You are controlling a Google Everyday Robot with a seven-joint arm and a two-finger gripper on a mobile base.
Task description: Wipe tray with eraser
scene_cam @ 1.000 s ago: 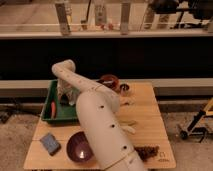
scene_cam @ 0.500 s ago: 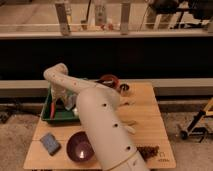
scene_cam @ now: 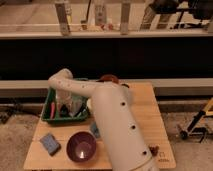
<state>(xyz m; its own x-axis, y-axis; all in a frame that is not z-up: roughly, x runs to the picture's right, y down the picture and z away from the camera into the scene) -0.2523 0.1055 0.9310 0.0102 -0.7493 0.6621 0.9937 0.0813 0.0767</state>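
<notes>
Tray [scene_cam: 48, 102], green plastic, rectangular with raised sloping sides, sits at the back-left corner of the pale wooden table [scene_cam: 145, 110]. The gripper [scene_cam: 64, 106] hangs down inside it below the bent elbow of the smooth white arm [scene_cam: 117, 125]. I cannot tell what it holds, if anything. Wiping seems under way at most, with no finished patch visible. A round glossy purple bowl [scene_cam: 81, 146] and a flat blue block [scene_cam: 50, 143] lie near the front-left corner.
</notes>
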